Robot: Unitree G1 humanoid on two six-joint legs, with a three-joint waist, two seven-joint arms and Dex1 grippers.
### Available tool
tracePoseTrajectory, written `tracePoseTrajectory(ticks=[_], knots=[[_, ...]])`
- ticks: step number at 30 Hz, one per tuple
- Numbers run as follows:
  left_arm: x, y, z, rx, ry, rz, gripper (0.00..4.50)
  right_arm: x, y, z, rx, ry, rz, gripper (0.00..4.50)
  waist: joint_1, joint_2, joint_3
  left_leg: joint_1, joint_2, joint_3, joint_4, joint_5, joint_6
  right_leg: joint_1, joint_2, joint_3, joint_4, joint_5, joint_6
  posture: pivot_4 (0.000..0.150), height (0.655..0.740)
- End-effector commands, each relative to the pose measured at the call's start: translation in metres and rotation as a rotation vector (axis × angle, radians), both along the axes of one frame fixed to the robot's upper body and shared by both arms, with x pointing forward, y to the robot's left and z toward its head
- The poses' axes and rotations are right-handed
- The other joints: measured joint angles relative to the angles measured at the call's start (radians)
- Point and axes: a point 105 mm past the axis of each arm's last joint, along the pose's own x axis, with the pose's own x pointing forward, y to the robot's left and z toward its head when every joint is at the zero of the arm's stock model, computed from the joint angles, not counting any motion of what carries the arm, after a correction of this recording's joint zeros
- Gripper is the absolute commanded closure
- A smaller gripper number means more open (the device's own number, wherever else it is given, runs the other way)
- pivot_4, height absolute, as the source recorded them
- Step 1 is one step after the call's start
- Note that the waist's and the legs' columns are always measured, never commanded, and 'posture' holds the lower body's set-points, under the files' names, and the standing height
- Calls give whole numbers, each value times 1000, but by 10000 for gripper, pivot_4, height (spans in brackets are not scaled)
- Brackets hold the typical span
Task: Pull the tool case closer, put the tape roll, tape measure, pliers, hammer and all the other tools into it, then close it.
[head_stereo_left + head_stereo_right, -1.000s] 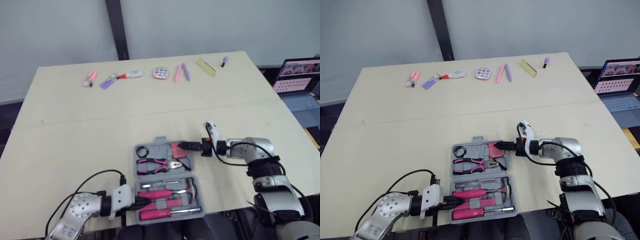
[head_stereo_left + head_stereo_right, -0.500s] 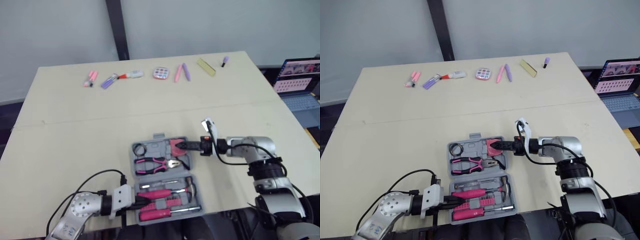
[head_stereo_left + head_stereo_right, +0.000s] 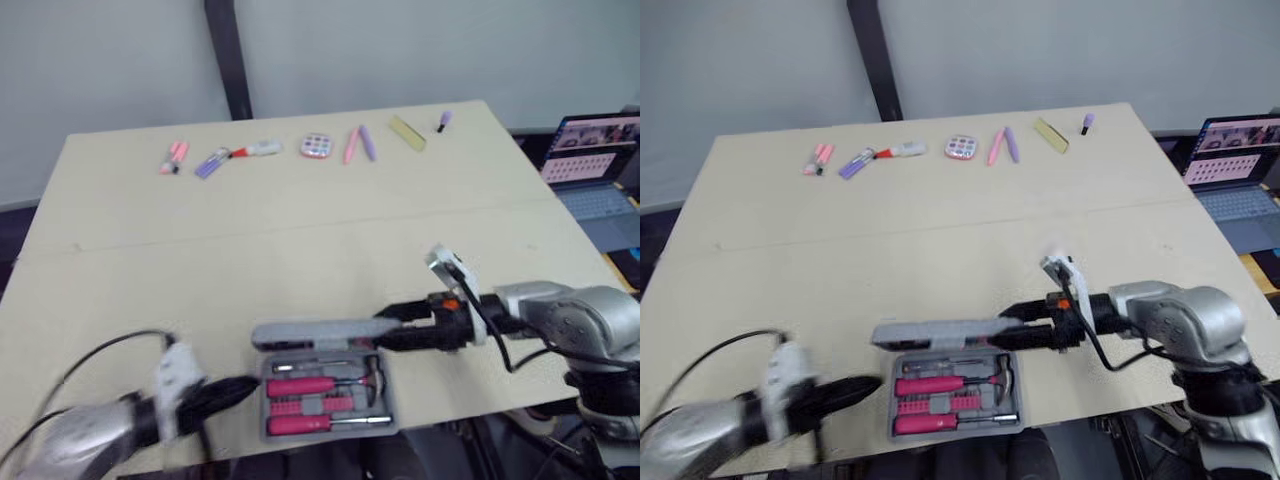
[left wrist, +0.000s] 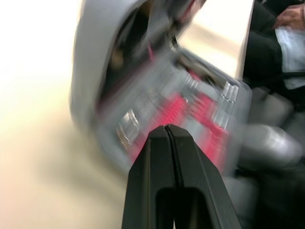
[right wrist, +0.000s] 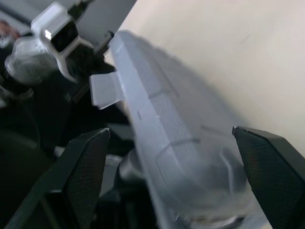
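The grey tool case (image 3: pixel 330 405) lies near the table's front edge. Its base holds pink-handled tools and a small hammer (image 3: pixel 375 378). The lid (image 3: pixel 320 332) stands raised over the base, edge-on to me, hiding the tools stored in it. My right gripper (image 3: pixel 400 325) reaches in from the right with its fingers spread, one above and one below the lid's right end; in the right wrist view the lid (image 5: pixel 176 143) lies between the fingers (image 5: pixel 88 171). My left gripper (image 3: pixel 235 390) is shut and empty, just left of the case base (image 4: pixel 190 109).
Pens, markers and a round patterned thing (image 3: pixel 317 146) lie in a row along the table's far edge, with a yellow ruler (image 3: pixel 410 133). A laptop (image 3: pixel 590 160) stands off the table to the right. The case sits close to the table's front edge.
The lid has swung up from lying flat open to standing over the base, with my right gripper rising along with it. My left gripper has drawn back left, off the case.
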Motion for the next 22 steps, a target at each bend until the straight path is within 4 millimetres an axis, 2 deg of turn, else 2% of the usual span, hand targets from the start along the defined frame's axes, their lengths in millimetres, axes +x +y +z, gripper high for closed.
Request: tracePoseTrajectory(ticks=[1,3,6,8,15,22], knots=[[-18,31,18,55,29,61,45000,-30,-4,12,-6,-26,71,1449,10,0,0,0,0,0,1,0,0,0,0,0,-2,1,-1,1500,7400],[-19,57,17,146,9,119,45000,-40,-13,6,-55,-20,50,1449,35,1,0,0,0,0,2,-1,1,1,0,0,-5,2,-3,1500,7400],[-8,79,16,236,-82,115,45000,-39,-24,0,-73,-32,-31,1449,43,0,0,0,0,0,2,-1,1,1,1,-1,-7,1,-8,1500,7400],[4,87,16,267,-143,105,45000,-39,-32,-3,-92,-66,-73,1449,46,0,0,0,0,0,2,-1,1,1,1,-1,-7,0,-13,1500,7400],[36,74,18,242,-265,60,45000,-41,-57,-16,-192,-282,-164,1449,45,-2,-1,0,0,1,1,-1,2,1,1,0,-7,4,-5,1500,7400],[47,65,7,231,-278,73,45000,-37,-66,-24,-205,-382,-216,1449,22,-2,-1,2,0,3,0,-1,1,1,1,0,-6,5,-4,1500,7400]])
